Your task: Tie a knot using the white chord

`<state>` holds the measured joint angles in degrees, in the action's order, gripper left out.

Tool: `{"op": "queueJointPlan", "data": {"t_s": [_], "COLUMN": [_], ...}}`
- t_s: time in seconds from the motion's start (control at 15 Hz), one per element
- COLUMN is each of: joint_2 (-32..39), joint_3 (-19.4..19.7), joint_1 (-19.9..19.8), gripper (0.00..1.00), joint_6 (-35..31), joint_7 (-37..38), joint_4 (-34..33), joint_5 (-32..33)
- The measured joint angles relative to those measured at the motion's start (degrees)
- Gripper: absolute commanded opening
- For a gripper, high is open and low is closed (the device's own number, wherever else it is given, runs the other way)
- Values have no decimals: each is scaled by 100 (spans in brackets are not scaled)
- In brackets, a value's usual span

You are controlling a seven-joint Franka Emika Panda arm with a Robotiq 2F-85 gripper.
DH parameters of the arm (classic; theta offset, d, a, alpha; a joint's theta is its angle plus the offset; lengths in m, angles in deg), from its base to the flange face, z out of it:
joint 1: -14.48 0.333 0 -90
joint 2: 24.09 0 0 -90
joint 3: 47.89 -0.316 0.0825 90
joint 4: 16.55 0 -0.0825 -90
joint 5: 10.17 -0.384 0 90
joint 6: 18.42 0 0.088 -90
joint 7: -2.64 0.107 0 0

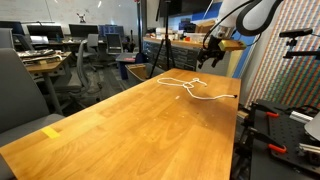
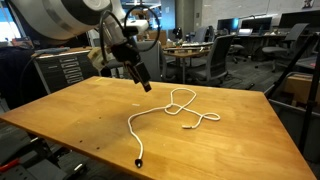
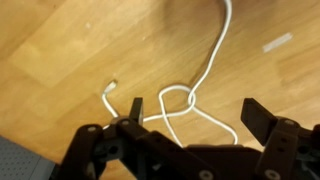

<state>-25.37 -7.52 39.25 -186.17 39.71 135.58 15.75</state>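
Observation:
The white chord (image 2: 178, 108) lies loose on the wooden table (image 2: 80, 110), with crossed loops near its middle. It shows in both exterior views, also at the far end of the table (image 1: 185, 87). One dark tip lies near the table's front edge (image 2: 138, 162). My gripper (image 2: 139, 76) hovers above the table, beside the loops, open and empty. In the wrist view the open fingers (image 3: 193, 112) frame the chord's crossed loop (image 3: 178, 100) lying on the wood below.
Office chairs (image 1: 82, 55) and desks stand beyond the table. A yellow tape mark (image 1: 51, 131) sits on the table's near part. A black stand (image 1: 275, 125) is beside the table edge. A tape strip (image 3: 277, 43) lies on the wood.

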Motion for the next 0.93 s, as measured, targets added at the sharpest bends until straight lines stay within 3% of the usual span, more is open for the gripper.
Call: {"op": "queueJointPlan", "data": {"t_s": [0.27, 0.33, 0.53, 0.67, 0.93], "joint_2": [25, 90, 544, 802, 954], "joint_3": [-102, -366, -1601, -1831, -2482], "joint_1": [604, 419, -653, -853, -1571], "gripper": [100, 100, 100, 100, 100], "joint_6": [798, 899, 871, 866, 868], "joint_7": [-880, -1226, -2292, -2444, -2249], "joint_4": [-45, -144, -543, -722, -743], "joint_5": [-1960, -2453, -3622, -3764, -3456]}}
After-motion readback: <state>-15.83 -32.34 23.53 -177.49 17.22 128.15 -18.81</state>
